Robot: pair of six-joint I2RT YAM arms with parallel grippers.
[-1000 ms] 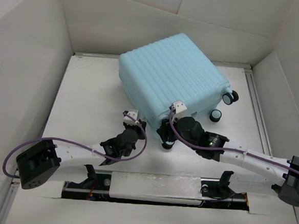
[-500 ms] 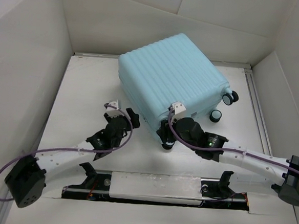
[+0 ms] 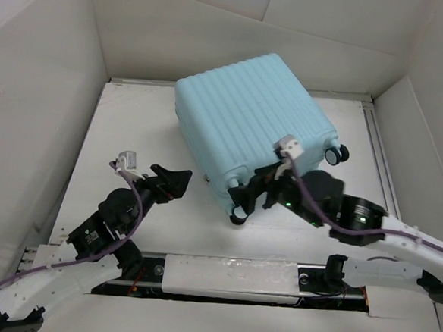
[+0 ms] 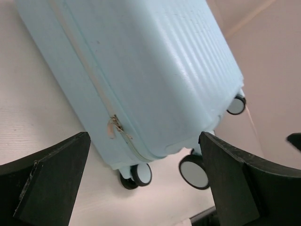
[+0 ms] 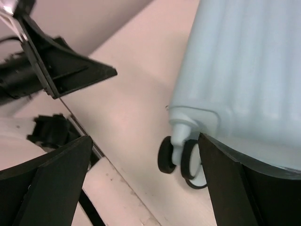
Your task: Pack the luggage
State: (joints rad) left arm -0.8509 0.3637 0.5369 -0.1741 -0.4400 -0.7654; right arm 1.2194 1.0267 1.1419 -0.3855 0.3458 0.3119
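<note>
Worktop (image 3: 133, 129): white and flat, boxed in by white walls (image 3: 45, 85) on the left, far and right sides. A dark rail (image 3: 229, 280) runs along the near edge.

Luggage (image 3: 248, 115): pale aqua, ribbed shell, by far the biggest item. It lies on its broad side at the far middle of the worktop, turned at an angle, with the wheel end pointing near-right. The shell is closed. In the left wrist view the zip seam runs along the side wall facing the left arm.

Left arm (image 3: 71, 254): reaches from the near-left corner toward the middle, with a purple cable looped along it. Right arm (image 3: 384, 230): comes in from the near right and ends at the luggage's near corner.

Left pincer (image 3: 171, 184): fingers spread wide, nothing between them. It sits over bare worktop just left of the luggage's near-left side, apart from it. Its own camera looks through the gap at the shell (image 4: 155, 70).

Right pincer (image 3: 254, 191): also spread wide, gripping nothing. It is close against the near corner of the luggage, above the corner wheel. I cannot tell whether a finger touches the shell.

Wheels: black with white hubs. One pair is at the near corner (image 3: 238, 215) and one at the right corner (image 3: 334, 153). The right wrist view shows the near pair (image 5: 183, 160) sticking out from the shell's end.

Zip pull (image 4: 114, 126): small and pale, hanging on the seam near the wheel end.
</note>
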